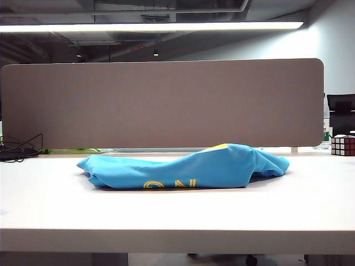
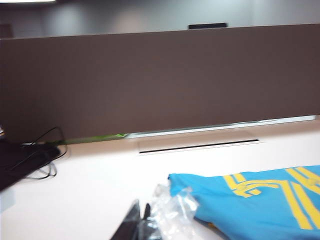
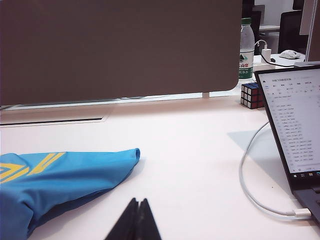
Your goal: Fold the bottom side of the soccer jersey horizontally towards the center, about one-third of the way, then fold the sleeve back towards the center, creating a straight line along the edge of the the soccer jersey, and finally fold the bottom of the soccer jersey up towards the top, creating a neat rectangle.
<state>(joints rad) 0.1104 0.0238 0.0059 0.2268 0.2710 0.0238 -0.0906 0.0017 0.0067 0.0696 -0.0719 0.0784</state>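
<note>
Both grippers, the left gripper [image 2: 141,220] pinched on clear plastic and the right gripper [image 3: 138,219] pinched shut and empty, sit off the ends of the soccer jersey [image 1: 188,166] bunched mid-worktop [image 1: 177,213] toward its far edge, so each should open wide before pinching the hem.

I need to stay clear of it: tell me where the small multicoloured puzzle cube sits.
The small multicoloured puzzle cube stands at the far right of the white table in the exterior view, beyond the open laptop and right of the sky-blue soccer jersey.
</note>
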